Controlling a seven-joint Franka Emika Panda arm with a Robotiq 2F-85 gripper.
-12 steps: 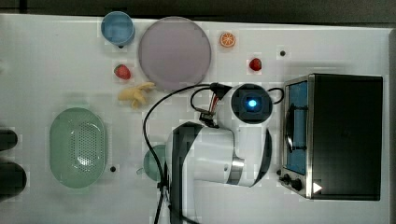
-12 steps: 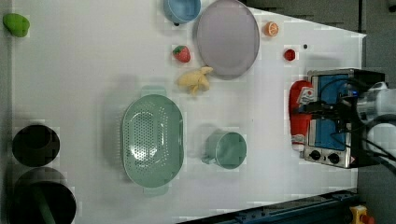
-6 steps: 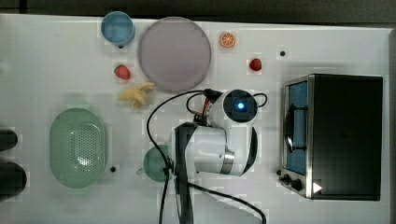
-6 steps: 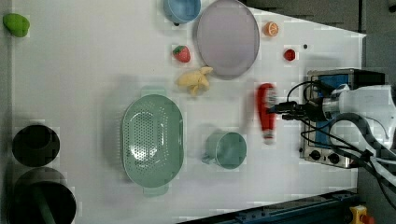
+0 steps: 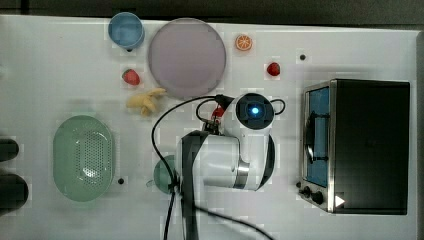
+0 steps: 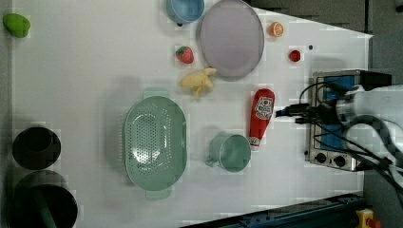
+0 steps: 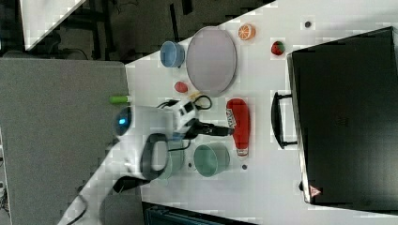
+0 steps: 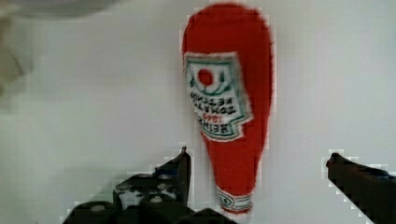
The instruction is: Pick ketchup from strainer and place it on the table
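- Top view: the arm sits over the middle of the tabletop, hiding what lies under it. The strainer lies at the top view's left with nothing in it. A lilac plate, a blue cup, an orange slice, two strawberries and a banana lie toward the upper edge; an oven stands at the top view's right.
- Left view: the ketchup lies flat on the tabletop, label up, just beside a teal cup and well apart from the strainer. The tool hangs near the bottle, on the left view's right of it (not touching it).
- Right view: the ketchup lies between the teal cup and the plate, in front of the oven. The tool reaches to the bottle's edge.
- Wrist view: the ketchup rests on the white tabletop, its white cap toward the camera. The tool stands wide apart, one dark fingertip on each side of the bottle's neck, clear of it and holding nothing.
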